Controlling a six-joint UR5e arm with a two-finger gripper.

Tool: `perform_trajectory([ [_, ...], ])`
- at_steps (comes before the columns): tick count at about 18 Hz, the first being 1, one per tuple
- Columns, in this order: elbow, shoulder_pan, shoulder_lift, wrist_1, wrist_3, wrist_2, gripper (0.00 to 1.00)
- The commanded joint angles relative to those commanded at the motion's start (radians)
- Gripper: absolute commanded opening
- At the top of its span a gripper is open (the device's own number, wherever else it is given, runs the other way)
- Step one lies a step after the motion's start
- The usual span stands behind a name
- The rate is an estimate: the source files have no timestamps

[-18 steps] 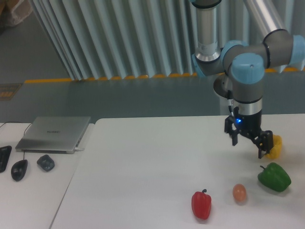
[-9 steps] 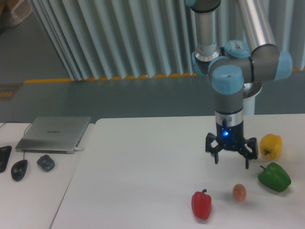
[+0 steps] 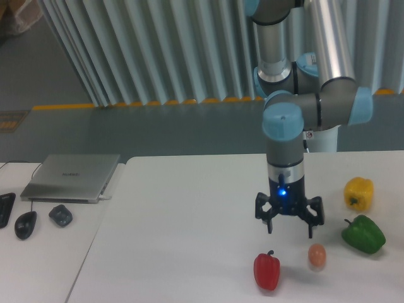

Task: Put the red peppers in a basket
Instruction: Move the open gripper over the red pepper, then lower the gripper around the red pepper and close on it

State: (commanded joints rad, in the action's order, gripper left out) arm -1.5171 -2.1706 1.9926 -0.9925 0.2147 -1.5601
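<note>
The red pepper [image 3: 267, 271] lies on its side on the white table near the front edge, glossy with a short dark green stem. My gripper [image 3: 290, 227] hangs open and empty above the table, a little behind and to the right of the red pepper, its fingers spread wide and pointing down. It touches nothing. No basket shows in this view.
A small orange egg-shaped thing [image 3: 317, 255] lies right of the red pepper, just below the gripper. A green pepper [image 3: 363, 234] and a yellow pepper [image 3: 358, 192] sit at the right edge. A laptop [image 3: 72, 177], a mouse [image 3: 25, 224] and a small dark object [image 3: 60, 215] lie on the left table.
The gripper has moved left and toward the front, from beside the yellow pepper to just behind the red pepper and the orange thing. It stays open. The peppers have not moved.
</note>
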Motion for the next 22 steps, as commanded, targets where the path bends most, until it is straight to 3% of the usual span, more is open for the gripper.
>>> perform_trajectory([
  [4,0.005,0.012,0.002,0.002,0.035,0.052,1.0],
  [9,0.04,0.064,0.075,0.002,0.035,0.049,1.0],
  [22,0.086,0.058,0.106,0.003,0.037,0.043,1.0],
])
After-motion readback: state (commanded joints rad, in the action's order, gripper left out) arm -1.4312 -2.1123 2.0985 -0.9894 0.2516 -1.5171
